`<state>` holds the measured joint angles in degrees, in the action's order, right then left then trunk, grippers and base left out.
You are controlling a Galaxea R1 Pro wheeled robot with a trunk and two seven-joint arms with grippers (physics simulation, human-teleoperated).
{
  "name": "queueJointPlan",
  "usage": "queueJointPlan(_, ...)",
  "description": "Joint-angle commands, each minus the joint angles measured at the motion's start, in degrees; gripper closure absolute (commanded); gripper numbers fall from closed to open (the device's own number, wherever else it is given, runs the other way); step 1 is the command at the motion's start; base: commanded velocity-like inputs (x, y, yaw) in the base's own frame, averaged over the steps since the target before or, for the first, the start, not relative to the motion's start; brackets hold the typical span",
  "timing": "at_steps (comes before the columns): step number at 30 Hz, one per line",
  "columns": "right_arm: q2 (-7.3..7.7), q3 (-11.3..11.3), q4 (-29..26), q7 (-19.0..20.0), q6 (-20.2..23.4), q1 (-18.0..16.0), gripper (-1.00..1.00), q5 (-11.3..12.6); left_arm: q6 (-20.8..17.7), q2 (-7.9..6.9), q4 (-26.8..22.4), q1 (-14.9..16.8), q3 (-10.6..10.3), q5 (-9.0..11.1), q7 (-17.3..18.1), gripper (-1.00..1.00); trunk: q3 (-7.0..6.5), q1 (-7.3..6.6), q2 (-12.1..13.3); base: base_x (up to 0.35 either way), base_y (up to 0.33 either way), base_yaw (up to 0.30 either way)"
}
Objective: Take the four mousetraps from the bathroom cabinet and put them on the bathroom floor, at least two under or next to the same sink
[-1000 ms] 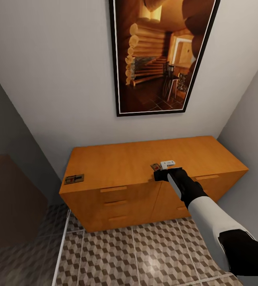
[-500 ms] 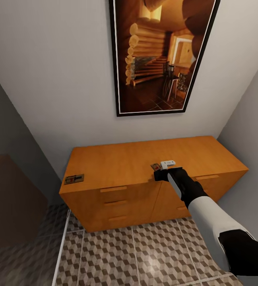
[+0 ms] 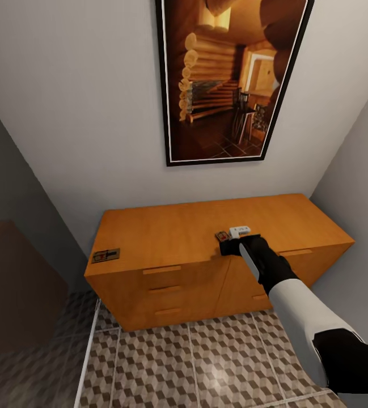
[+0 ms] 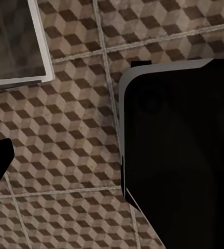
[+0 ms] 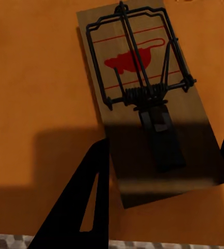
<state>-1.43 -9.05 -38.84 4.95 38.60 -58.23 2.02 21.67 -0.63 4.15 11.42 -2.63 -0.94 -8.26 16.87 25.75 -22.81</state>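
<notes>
Cube-pattern bathroom floor spreads below orange-brown cabinet, which stands against white wall under framed log-cabin picture. Right arm reaches over cabinet's front edge; right gripper spread wide, one dark finger either side of near end of mousetrap, pinching it. Trap is just being lifted off cabinet top. Second mousetrap rests at top's left front corner, well apart. Left gripper: cannot tell its state.
</notes>
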Motion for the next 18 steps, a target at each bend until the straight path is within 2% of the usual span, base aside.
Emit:
queueJointPlan(1, 0.02, -0.09, -0.62, -0.02, 0.68, -0.04, 1.0, 0.27, 0.39, 0.01, 0.25, 0.1, -0.27, -0.12, -0.28, -1.0, 0.1, 0.03, -0.11, 0.0, 0.0, 0.0)
queueJointPlan(18, 0.02, -0.07, -10.84, -0.11, 12.24, -0.04, 1.0, 0.18, 0.39, 0.02, 0.25, 0.09, -0.28, -0.12, -0.27, -1.0, 0.1, 0.03, -0.11, 0.0, 0.0, 0.0)
